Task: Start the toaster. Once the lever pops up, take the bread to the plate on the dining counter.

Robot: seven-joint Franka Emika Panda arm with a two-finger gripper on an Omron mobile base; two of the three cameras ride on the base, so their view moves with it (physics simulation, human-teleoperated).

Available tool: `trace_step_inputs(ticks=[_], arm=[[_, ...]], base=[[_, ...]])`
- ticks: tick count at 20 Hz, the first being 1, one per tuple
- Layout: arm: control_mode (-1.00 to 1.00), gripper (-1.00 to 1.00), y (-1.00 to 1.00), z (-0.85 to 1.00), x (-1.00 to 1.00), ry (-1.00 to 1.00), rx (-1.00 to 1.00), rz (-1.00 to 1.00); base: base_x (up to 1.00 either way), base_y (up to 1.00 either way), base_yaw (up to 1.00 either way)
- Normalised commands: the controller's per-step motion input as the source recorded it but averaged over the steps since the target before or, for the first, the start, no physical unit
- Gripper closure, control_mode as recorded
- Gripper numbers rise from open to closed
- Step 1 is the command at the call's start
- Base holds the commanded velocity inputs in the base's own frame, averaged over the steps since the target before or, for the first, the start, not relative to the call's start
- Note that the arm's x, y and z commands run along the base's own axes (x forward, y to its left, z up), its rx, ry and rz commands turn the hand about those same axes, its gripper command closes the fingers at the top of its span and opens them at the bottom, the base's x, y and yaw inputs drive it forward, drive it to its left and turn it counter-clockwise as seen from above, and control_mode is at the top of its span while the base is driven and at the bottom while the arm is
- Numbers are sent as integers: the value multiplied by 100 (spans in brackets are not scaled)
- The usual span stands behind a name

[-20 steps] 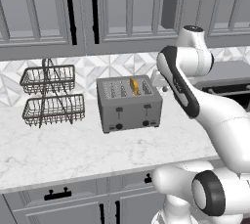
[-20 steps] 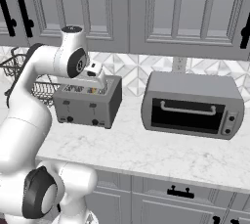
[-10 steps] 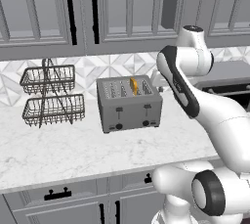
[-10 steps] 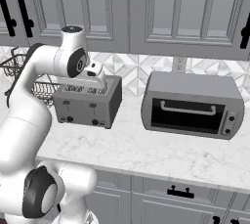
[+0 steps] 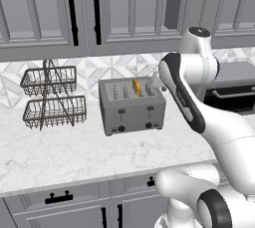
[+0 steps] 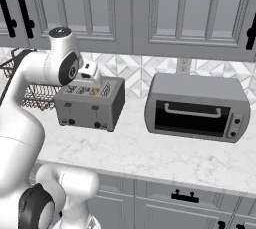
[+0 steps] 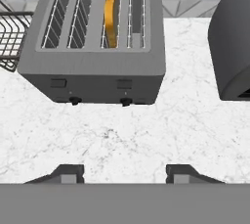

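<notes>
Toaster: grey four-slot box on the marble worktop, between the wire rack and the toaster oven.
Bread: golden slice standing on edge in the third slot from the rack side, its top edge sticking up above the slot.
Levers: two sliders on the front face, each over a small black knob; the right lever serves the bread's pair of slots. Whether either is down I cannot tell.
Plate, dining counter: not placed from here.
Claw: fingers spread apart with bare worktop between them, gripping nothing.
Key relation: toaster lies ahead of and below the claw; the front face turns toward the hand and the slots run away from it, so the bread's long axis points straight ahead.
Arm pose: reared high above the worktop, elbow up, wrist bent down over the toaster's oven side.
Judgement: next move probably calls for dropping forward onto the right lever.
</notes>
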Motion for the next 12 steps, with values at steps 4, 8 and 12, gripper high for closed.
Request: trace_step_inputs(ticks=[4, 8, 12], arm=[[-100, 100, 0, -2, 5, 0, 0, 0], [-100, 100, 0, -16, 7, -4, 0, 0], [-100, 100, 0, -42, 3, -9, 0, 0]], base=[[0, 0, 0], [0, 0, 0], [0, 0, 0]])
